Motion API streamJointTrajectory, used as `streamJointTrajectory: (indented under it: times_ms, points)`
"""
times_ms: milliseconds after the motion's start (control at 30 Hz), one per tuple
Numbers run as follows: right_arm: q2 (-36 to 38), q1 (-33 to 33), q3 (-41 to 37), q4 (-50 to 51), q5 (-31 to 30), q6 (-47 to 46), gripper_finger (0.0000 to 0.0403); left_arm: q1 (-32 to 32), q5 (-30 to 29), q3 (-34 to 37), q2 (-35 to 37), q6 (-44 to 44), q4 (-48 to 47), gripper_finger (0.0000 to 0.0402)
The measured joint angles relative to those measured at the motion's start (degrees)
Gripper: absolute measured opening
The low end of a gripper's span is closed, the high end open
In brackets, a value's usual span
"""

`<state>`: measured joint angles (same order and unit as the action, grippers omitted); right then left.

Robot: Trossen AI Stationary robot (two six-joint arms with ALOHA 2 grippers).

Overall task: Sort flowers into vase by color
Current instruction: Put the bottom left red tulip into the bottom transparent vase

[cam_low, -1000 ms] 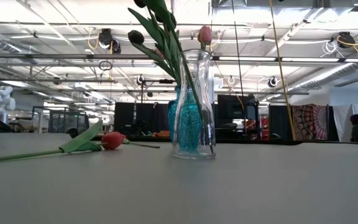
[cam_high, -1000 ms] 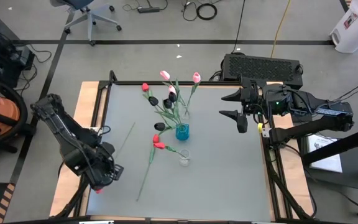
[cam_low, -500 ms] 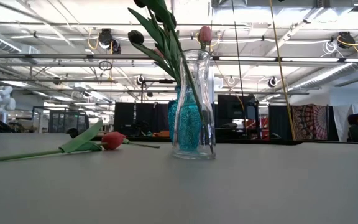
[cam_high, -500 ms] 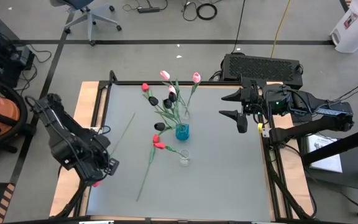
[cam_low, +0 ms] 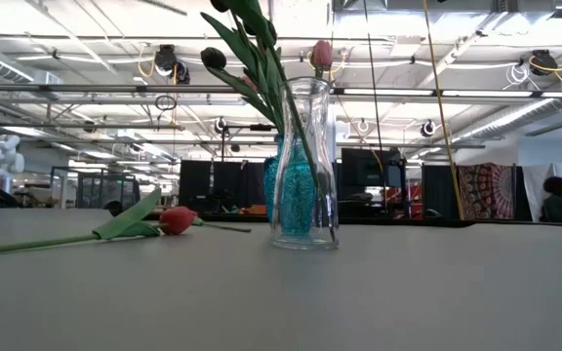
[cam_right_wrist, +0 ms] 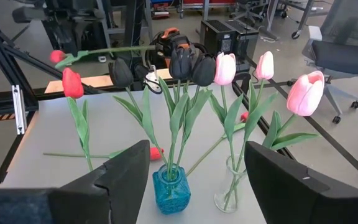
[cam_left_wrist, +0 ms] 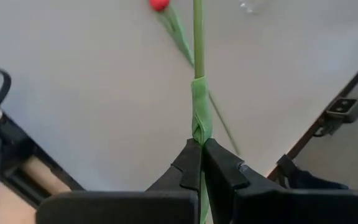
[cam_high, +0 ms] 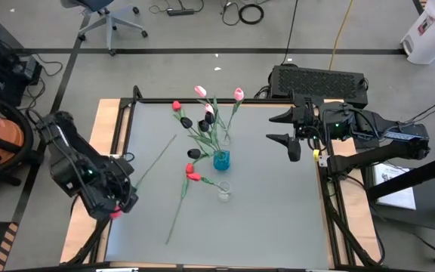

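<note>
My left gripper [cam_high: 119, 199] is shut on a red tulip over the table's left edge. The tulip's head [cam_high: 114, 215] is on the near side and its stem [cam_high: 155, 159] points toward the vases. A blue vase [cam_high: 221, 160] holds black tulips [cam_right_wrist: 180, 62]. A clear vase [cam_right_wrist: 232, 190] just beyond it holds pink tulips [cam_right_wrist: 224, 68]. Another clear vase [cam_high: 223, 193] stands nearer. A red tulip [cam_right_wrist: 73, 84] stands upright with its foot hidden by my finger. My right gripper [cam_high: 289, 132] is open, hovering right of the vases. My left gripper pinches the tulip's stem [cam_left_wrist: 199, 134] between its two fingers, close to the head end, below a leaf wrapped round the stem [cam_left_wrist: 199, 102]. The stem runs forward along the fingers. The flower is lifted clear and lies about level in the air [cam_right_wrist: 114, 50].
One red tulip lies flat on the table left of the near clear vase, its stem [cam_high: 176, 215] running toward the near edge. It shows in the low view [cam_low: 177, 220]. The grey tabletop [cam_high: 278, 219] is bare on its right half. A black frame [cam_high: 202, 101] borders the table.
My left gripper has risen and moved a little toward the far edge, carrying the tulip. The stem's free end has swung toward the far right and now reaches closer to the vases. The right arm has kept still.
</note>
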<state>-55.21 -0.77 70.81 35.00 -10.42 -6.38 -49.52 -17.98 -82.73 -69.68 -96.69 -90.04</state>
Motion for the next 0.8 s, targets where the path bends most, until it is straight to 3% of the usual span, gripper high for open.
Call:
streamJointTrajectory:
  times_ms: [433,667,800]
  points:
    - [-0.08,0.02,0.0,-0.04,-0.01,0.01,0.0254,0.53,-9.33,-4.83,4.12,15.81,-0.07,0.0011]
    - [-0.08,-0.01,0.0,-0.37,0.01,0.01,0.0254,5.43,-9.35,-10.94,4.0,26.98,3.16,0.0011]
    - [-0.08,0.01,0.0,-0.71,0.01,0.01,0.0254,9.34,-6.36,-14.19,3.09,31.43,6.28,0.0011]
